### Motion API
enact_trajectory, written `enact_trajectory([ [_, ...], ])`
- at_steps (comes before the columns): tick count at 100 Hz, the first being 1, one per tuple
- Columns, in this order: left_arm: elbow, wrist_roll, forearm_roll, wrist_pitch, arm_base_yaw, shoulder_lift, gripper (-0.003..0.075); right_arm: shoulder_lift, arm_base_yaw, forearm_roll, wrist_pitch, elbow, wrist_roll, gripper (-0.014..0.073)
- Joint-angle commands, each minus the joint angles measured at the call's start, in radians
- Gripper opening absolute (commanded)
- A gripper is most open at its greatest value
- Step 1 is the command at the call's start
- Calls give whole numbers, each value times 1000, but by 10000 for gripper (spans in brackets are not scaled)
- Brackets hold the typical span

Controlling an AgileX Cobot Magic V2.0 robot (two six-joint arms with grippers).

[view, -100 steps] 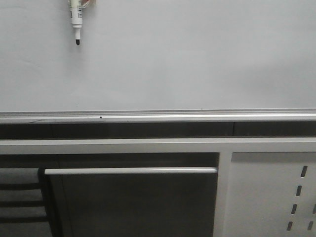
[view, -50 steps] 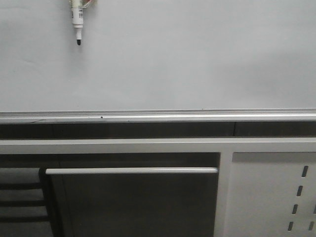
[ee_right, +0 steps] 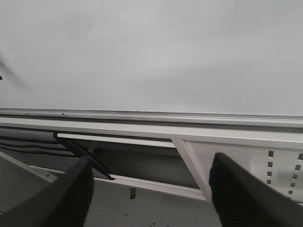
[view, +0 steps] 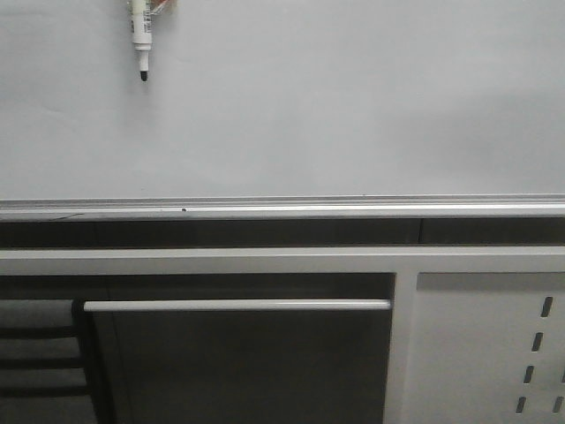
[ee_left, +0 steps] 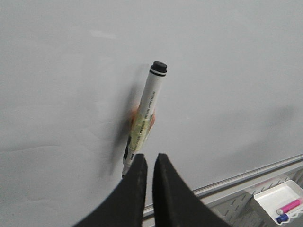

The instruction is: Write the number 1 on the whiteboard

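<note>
Left pincer is empty; the marker hangs tip-down against the whiteboard.

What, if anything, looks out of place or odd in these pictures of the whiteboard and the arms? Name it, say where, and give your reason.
Little stands out. The whiteboard is unmarked. The marker sits slightly tilted against the whiteboard. A faint orange patch shows where it is held; what it is cannot be told. The right gripper hangs open and holds nothing.
</note>
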State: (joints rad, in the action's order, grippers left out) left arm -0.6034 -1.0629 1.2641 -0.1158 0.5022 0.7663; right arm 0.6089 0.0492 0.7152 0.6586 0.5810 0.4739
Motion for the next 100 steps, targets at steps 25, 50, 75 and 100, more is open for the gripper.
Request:
enact_trajectory([
  [25, -49, -6, -44, 379, 305, 176, -15, 12, 0, 36, -47, 35, 11, 468],
  [50, -94, -4, -27, 397, 317, 266, 257, 12, 0, 36, -45, 35, 11, 468],
  [75, -124, -4, -43, 456, 317, 300, 333, 12, 0, 36, -45, 35, 11, 468],
  [100, -182, -4, -51, 499, 317, 382, 333, 12, 0, 36, -42, 35, 11, 468],
])
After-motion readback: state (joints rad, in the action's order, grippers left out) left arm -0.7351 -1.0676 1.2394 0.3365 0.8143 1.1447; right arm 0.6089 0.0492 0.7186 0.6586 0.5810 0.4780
